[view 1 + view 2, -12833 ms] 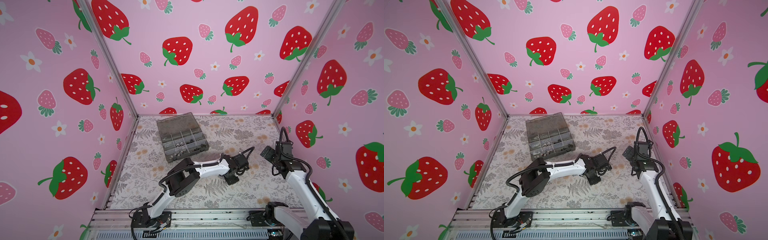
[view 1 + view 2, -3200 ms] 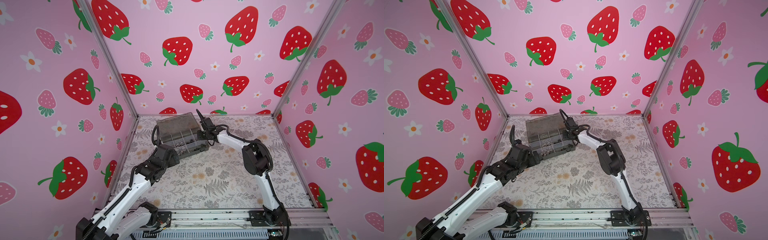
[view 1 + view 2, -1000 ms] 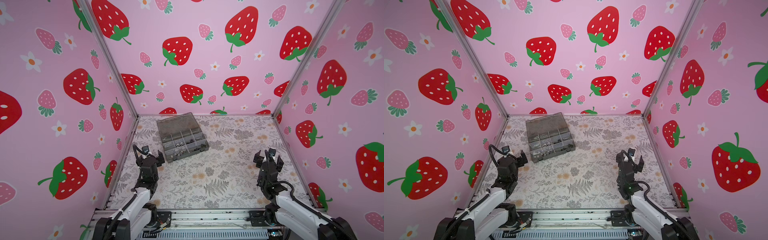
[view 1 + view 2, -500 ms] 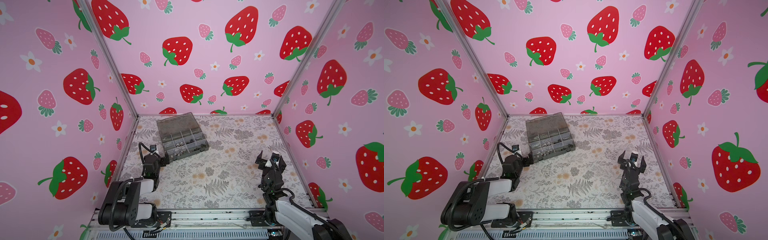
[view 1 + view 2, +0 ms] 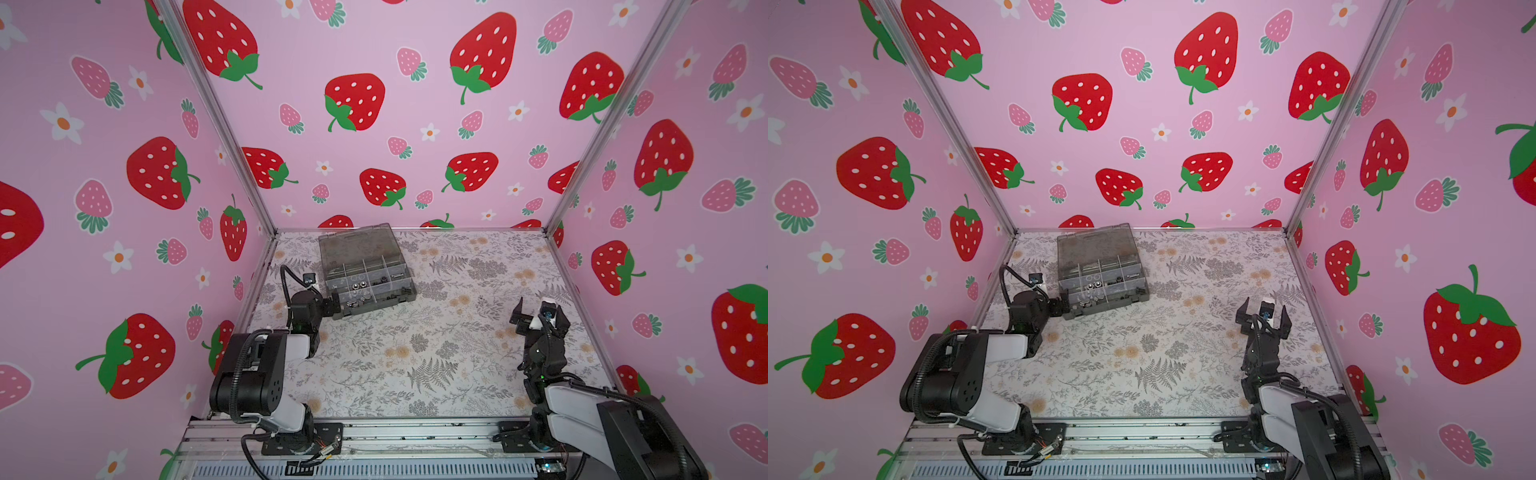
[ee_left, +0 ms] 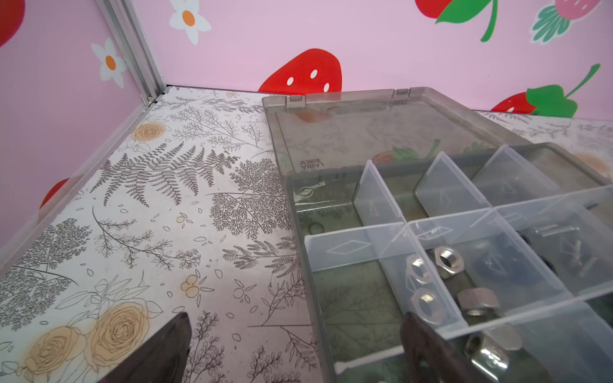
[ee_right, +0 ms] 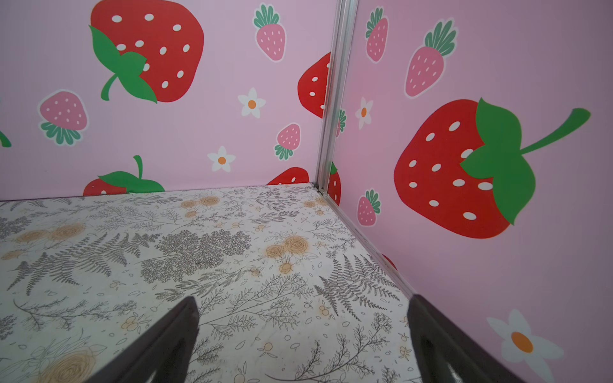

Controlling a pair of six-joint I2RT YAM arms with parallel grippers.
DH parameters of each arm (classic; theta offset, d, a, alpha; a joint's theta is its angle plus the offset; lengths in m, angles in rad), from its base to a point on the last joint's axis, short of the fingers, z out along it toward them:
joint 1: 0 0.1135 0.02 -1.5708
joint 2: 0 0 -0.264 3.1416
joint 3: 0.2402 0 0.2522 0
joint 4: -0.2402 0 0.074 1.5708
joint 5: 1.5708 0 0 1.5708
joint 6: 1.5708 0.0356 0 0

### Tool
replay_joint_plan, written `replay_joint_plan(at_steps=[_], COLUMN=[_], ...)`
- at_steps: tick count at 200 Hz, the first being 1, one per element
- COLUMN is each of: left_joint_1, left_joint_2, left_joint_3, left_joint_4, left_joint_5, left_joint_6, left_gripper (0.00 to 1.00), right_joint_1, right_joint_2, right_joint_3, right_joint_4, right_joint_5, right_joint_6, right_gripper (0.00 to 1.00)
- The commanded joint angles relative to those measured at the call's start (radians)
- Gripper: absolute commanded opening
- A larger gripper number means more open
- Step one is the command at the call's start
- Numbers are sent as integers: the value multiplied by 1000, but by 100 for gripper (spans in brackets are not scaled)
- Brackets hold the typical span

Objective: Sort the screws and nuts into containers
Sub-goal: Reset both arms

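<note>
where left jaws straddle box (image 6: 365, 132) corner, dividers (image 6: 378, 195) screen nuts (image 6: 447, 262).

In both top views the nuts (image 5: 359, 286) and screws (image 5: 398, 275) in the box (image 5: 357, 247) are showing too small to tell apart, and the left gripper (image 5: 332, 305) is sitting half hidden behind its own wrist (touching the box or not, I cannot tell). In the left wrist view the picture's edge is cutting off the box and the fingers (image 6: 166, 351); dividers (image 6: 517, 265) are blurring the screws (image 6: 577, 255). The right arm (image 5: 623, 436) is running past the bottom edge.
</note>
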Motion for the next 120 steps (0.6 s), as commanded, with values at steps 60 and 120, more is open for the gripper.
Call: replay_joint_plan(at_steps=[60, 120], left_joint_1=[6, 5], left_joint_2=[3, 3], left_joint_3=[15, 16], left_joint_4=[-36, -35], left_joint_5=[-16, -15], left_joint_6=[2, 1], left_gripper=[99, 99], right_joint_1=[-42, -90], right_joint_2=[354, 422], right_joint_3=[59, 150], right_joint_4=[298, 185], right_joint_5=[-111, -159], right_joint_6=[-25, 15], right_gripper=[100, 100])
